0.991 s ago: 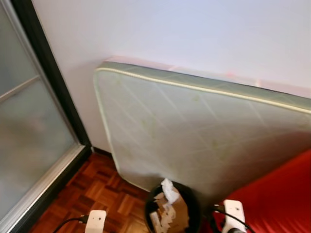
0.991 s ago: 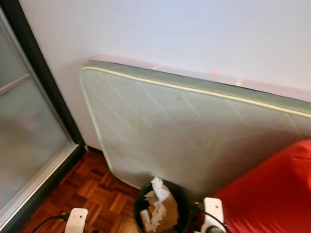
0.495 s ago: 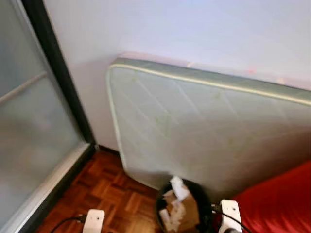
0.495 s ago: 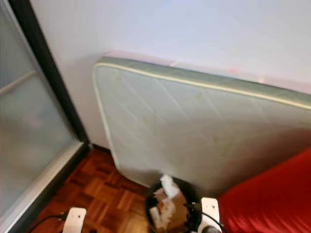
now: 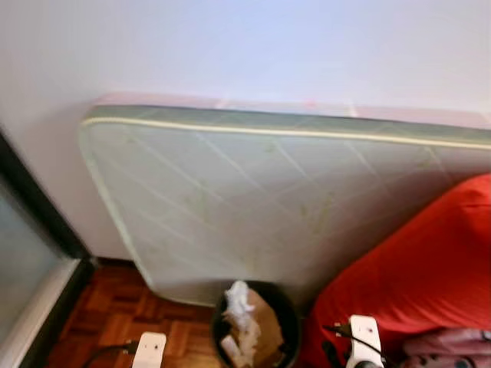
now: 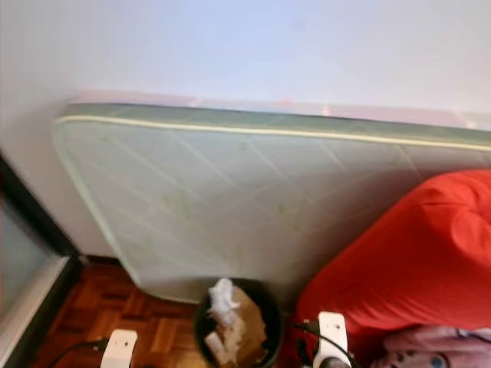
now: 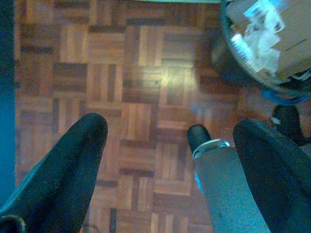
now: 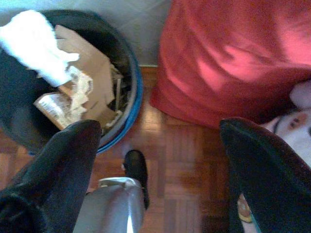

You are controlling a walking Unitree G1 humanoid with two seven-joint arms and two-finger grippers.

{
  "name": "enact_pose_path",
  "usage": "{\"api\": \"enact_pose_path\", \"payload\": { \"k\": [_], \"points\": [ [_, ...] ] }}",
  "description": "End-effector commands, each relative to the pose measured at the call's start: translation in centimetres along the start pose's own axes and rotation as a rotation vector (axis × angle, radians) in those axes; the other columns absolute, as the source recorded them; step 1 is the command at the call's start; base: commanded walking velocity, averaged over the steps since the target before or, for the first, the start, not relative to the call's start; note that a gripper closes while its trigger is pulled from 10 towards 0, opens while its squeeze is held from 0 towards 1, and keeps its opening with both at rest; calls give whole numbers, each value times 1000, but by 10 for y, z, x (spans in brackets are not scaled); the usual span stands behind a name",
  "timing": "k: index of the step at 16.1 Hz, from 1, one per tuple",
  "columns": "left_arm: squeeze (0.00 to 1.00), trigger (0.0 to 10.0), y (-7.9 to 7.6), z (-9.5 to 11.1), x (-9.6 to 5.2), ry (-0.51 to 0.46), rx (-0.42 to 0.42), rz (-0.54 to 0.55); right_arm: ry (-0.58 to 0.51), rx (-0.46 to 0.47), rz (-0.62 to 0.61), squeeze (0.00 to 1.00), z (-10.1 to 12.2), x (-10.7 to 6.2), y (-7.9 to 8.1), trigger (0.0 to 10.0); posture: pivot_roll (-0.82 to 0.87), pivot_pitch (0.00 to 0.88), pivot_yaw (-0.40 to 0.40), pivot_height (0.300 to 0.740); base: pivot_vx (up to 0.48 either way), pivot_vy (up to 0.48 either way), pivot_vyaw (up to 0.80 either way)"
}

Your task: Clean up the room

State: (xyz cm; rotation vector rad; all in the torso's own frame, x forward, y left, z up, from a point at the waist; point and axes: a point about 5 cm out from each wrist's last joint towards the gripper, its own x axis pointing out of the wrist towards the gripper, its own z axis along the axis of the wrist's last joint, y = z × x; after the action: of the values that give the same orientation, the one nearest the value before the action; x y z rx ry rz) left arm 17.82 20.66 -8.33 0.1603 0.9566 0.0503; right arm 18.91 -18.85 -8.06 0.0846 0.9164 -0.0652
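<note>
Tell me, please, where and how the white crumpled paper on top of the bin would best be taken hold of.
Probably by its raised top wad, coming straight down from above: the white crumpled paper stands proud of the cardboard in the black bin, so its sides are free for the open right gripper.

Black bin [image 5: 253, 326], stuffed with paper

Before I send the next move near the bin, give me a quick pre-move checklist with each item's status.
1. Left gripper empty, fingers apart over the parquet floor: ok.
2. Right gripper empty, fingers apart: ok.
3. Room left in the black trash bin: not ok, paper and cardboard reach the rim.
4. Mattress leaning steady on the wall: ok.
5. Red beanbag apart from the bin: not ok, it sits right beside it.
6. Next item to pick: cannot tell; a pinkish cloth lies by the right arm.
</note>
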Motion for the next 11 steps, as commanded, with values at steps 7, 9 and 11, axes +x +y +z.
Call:
{"api": "enact_pose_path", "payload": {
  "k": [7, 9, 11],
  "points": [
    [0, 10000, -3, -3, -1, 3, 3, -20, 18, -17, 6, 0, -1, 0, 0, 10000, -21, 0, -20, 740, 0, 0, -787],
    [0, 10000, -3, -2, 0, 2, 3, -21, 17, -18, 7, 0, -1, 0, 0, 10000, -20, 0, -22, 740, 0, 0, -788],
    [0, 10000, -3, -2, 0, 0, 4, -22, 17, -19, 7, 0, -1, 0, 0, 10000, -20, 0, -22, 740, 0, 0, -781]
  ]
}}
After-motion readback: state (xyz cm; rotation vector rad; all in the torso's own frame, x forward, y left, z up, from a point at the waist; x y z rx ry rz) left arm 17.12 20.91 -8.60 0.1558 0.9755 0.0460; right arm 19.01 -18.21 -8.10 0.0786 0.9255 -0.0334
